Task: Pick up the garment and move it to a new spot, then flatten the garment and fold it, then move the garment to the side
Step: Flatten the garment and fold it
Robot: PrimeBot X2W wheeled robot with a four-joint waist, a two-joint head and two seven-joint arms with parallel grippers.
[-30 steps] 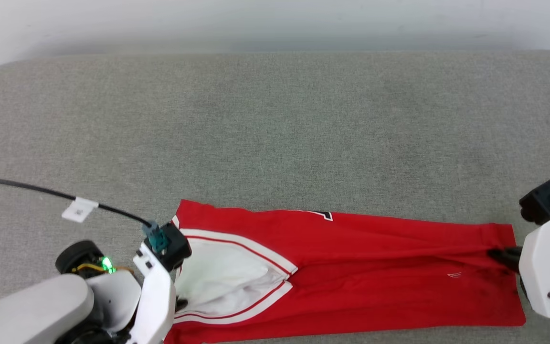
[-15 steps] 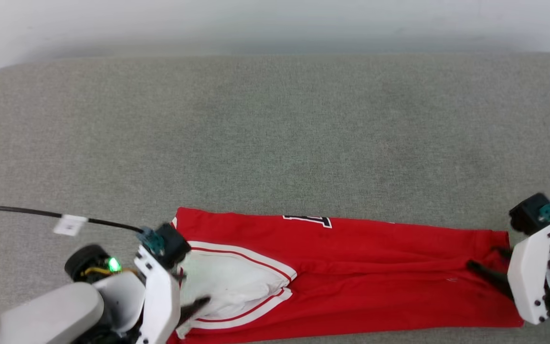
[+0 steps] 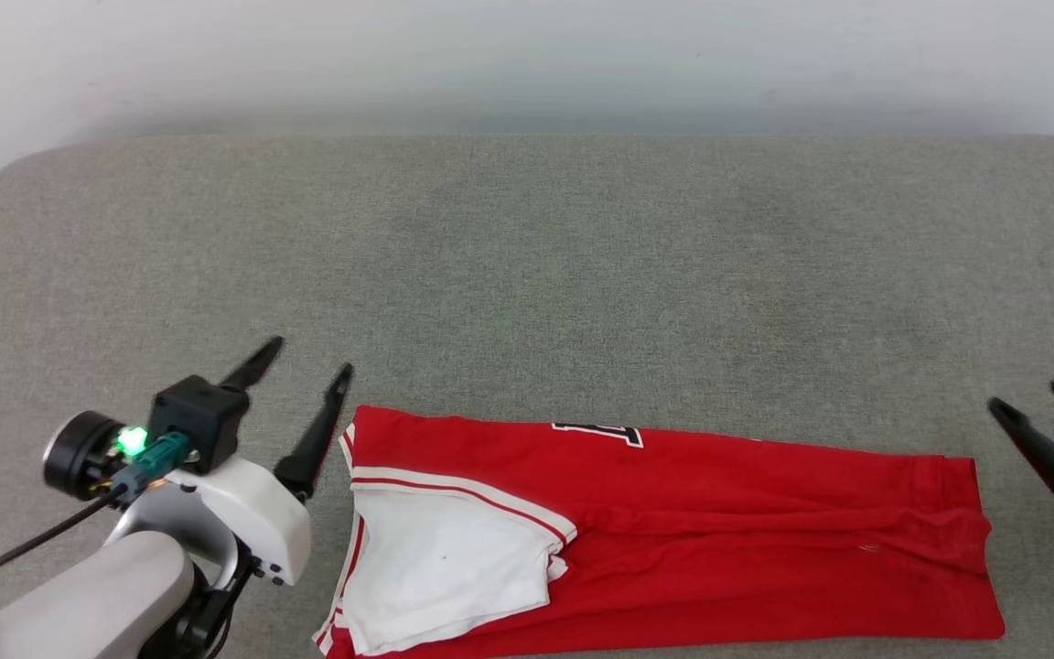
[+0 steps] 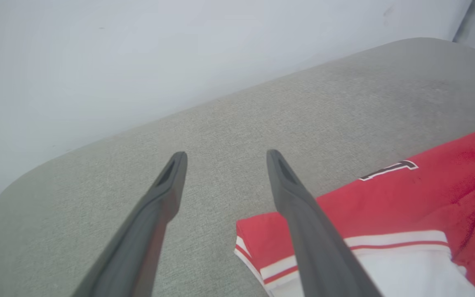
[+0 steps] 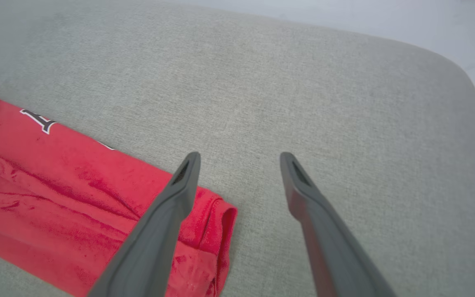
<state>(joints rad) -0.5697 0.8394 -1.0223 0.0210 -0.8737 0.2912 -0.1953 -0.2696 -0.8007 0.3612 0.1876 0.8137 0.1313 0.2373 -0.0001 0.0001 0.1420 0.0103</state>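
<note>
The garment (image 3: 719,540), folded lengthwise into a long red band with a white sleeve (image 3: 445,558) uppermost at its left end, lies along the near edge of the grey padded surface (image 3: 527,275). Left gripper (image 3: 307,359) and right gripper (image 3: 1026,395), jaws spread and empty, stand just beyond either end. A crosswise fold probably comes next: pinch both corners of one end and keep the edges aligned.
</note>
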